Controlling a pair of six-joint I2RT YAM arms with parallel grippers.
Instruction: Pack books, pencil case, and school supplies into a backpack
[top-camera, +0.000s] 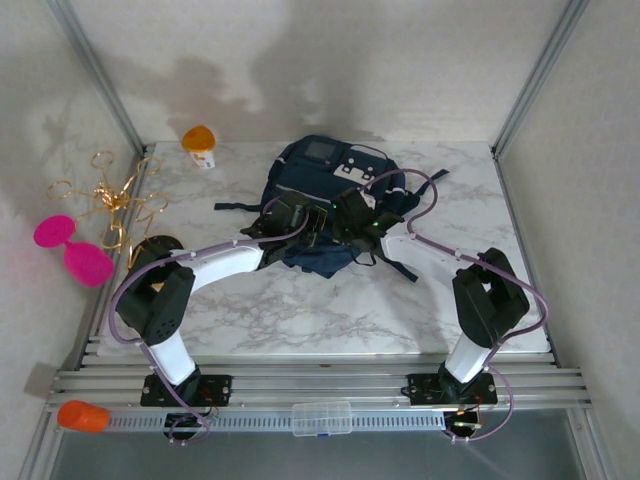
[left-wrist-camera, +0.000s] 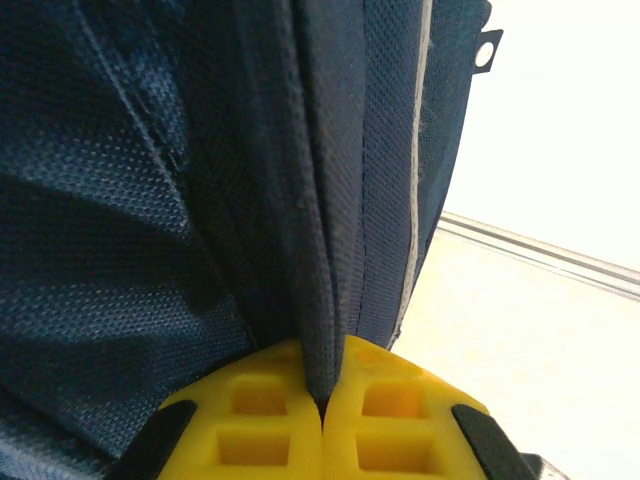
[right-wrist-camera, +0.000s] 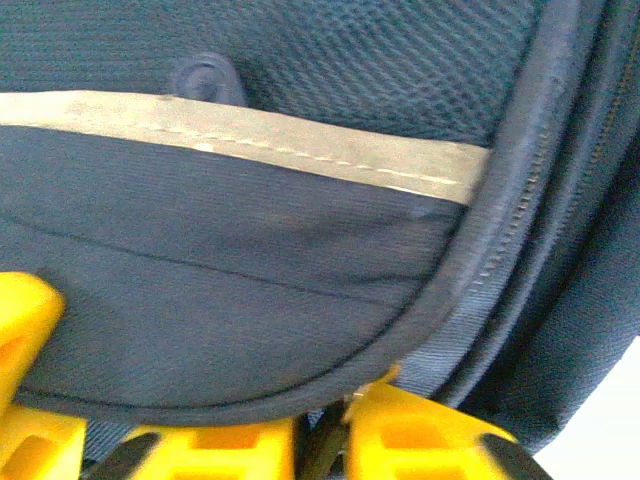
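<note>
Pinching a backpack fold running toward 12 o'clock, my left fingers are closed; right fingers nearly meet, grip untellable; thin fabric could slip.

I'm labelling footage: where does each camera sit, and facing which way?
Top external: above, behind the bases, looking down at the table; both arms reach the backpack.
Left wrist: on the left arm, facing backpack fabric pinched in its yellow jaws.
Right wrist: facing the backpack's pale stripe; yellow jaws below.
All share the backpack.
</note>
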